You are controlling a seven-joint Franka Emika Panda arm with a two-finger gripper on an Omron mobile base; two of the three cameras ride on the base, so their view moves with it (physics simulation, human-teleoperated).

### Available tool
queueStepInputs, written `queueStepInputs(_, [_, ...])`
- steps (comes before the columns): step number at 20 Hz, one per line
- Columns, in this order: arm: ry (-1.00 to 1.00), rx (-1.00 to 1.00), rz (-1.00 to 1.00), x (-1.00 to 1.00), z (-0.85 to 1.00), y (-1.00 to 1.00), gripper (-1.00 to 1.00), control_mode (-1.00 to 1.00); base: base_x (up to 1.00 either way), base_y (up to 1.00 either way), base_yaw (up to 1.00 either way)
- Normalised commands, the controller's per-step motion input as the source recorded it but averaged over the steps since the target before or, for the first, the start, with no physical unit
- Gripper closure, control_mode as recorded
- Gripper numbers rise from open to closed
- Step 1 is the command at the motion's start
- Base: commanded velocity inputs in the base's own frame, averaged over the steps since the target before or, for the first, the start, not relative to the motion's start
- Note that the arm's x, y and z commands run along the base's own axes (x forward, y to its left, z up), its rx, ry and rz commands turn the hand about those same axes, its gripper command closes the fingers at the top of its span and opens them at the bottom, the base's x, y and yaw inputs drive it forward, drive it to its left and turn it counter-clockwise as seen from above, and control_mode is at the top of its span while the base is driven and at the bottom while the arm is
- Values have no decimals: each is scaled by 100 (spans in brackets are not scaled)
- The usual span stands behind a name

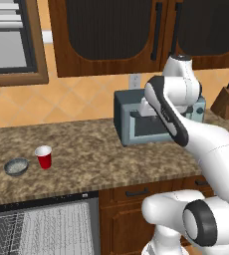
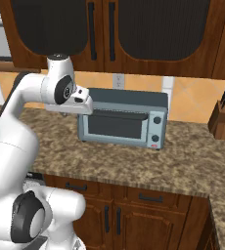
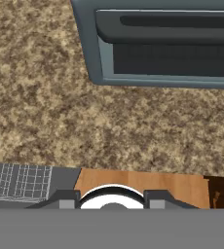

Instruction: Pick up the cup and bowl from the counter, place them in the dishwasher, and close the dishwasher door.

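Tool [image 3: 112, 203] is hanging high over the counter [image 1: 101, 154], pointing down, right in front of the grey toaster oven [image 2: 122, 122]. Finger tips [image 3: 65, 200] are barely peeking in at the bottom of the hand view, standing apart with nothing between them; the tool is carrying nothing. Straight below it is bare granite, with the counter edge and a corner of the white wire rack [image 3: 19, 181] showing just past it.

Cup [image 1: 44, 157] is sitting upright on the counter, well apart from the tool, off toward the left end in the left base view. Bowl [image 1: 16, 167] is sitting just beside the cup on its far-left side, near but not touching as far as I can tell. Both are resting near the front edge, above the dishwasher [image 1: 42, 224], which is standing open with its rack exposed.

Judging from this, neither dish is picked yet, and the arm is needing a long sideways reach left along the counter; the cup is the nearer of the two.
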Motion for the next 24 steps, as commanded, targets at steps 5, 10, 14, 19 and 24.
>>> queueStepInputs(5, [0,-1,0,-55,-1,8,-100,-100,0,0,0])
queueStepInputs(10, [1,-12,7,-49,-40,90,-100,-100,0,0,0])
queueStepInputs(14, [3,-23,12,-30,-61,100,-100,-100,0,0,0])
queueStepInputs(19, [27,-27,2,23,-79,100,-100,-100,0,0,0])
queueStepInputs(24, [23,-17,0,84,-76,89,-100,-100,0,0,0])
